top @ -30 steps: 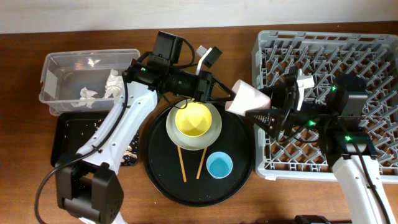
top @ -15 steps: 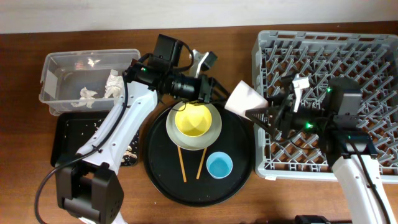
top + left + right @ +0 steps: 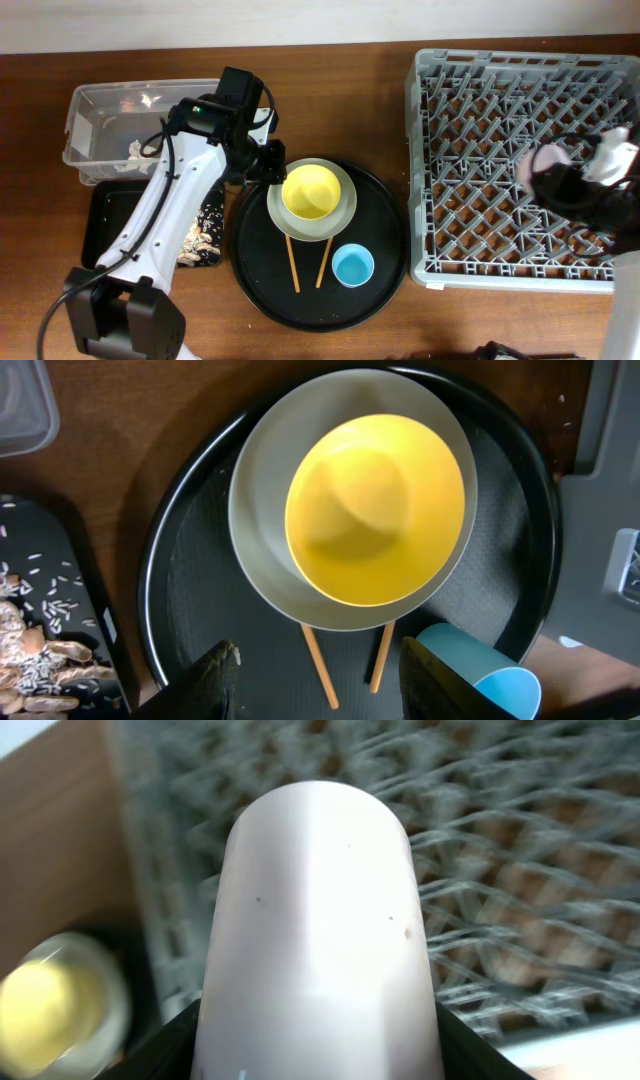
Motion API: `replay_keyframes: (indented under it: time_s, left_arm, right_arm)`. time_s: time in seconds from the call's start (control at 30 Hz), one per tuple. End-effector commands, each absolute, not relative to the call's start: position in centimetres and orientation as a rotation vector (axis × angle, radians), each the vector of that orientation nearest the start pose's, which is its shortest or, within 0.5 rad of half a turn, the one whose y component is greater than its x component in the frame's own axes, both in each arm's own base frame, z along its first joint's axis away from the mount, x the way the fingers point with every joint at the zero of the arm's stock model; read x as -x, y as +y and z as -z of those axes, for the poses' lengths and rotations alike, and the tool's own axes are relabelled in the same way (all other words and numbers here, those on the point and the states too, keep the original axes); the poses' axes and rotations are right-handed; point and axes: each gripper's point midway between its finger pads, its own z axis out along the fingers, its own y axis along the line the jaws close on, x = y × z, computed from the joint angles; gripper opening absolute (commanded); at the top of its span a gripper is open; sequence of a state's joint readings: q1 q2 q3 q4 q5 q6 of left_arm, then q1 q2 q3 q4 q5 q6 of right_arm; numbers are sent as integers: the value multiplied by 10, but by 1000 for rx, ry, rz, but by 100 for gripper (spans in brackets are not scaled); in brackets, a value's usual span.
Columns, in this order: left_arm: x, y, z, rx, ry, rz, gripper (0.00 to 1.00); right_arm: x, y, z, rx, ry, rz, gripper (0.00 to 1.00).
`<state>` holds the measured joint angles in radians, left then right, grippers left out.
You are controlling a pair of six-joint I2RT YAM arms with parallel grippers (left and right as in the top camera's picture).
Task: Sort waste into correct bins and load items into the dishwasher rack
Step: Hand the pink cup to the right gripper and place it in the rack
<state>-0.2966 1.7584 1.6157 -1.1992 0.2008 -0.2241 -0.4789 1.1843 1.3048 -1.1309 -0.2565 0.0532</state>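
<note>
The dishwasher rack (image 3: 470, 90) wants its load mouth down, so I would tip the pink cup (image 3: 547, 166) over, lower it between pegs and let go only once it sits. It hangs over the rack's right half, seemingly near level, with its long axis along the arm, mouth pointing left and base toward the right hand (image 3: 318, 1045) pinching it. The left hand (image 3: 320, 660) hangs half open to the left of the yellow bowl (image 3: 375, 510)

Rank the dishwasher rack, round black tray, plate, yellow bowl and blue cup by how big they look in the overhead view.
Largest to smallest:
1. dishwasher rack
2. round black tray
3. plate
4. yellow bowl, which sits in the plate
5. blue cup
All sit near table level, so camera distance hardly skews this.
</note>
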Motion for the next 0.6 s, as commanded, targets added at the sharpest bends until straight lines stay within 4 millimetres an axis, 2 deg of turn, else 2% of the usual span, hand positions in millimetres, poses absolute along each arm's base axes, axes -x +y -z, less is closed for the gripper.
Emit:
replay_keyframes:
  time_s: [0.0,0.07,0.17,0.27,0.47,0.5,0.57]
  left_arm:
    - [-351,-137,-172,-155,2908,342,52]
    - [-351,-137,-172,-155,2908,342,52]
    - [-351,-137,-172,-156,2908,343,52]
    - [-350,-137,-172,-157,2911,342,52]
    - [-351,-137,-172,-158,2908,343,53]
    - [-351,-137,-172,-159,2908,343,53]
    - [-351,-137,-172,-158,2908,343,53]
  right_arm:
    - [-256,-150,-250,-825,2472,128,42]
    - [-254,-181,-250,-984,2482,198,42]
    - [-263,-222,-249,-1167,2476,202,43]
    - [-269,-250,-236,-1289,2463,188,46]
    - [-289,-271,-168,-1364,2585,129,52]
    - [-292,-272,-156,-1374,2609,108,61]
    - [-302,-270,-143,-1370,2617,30,63]
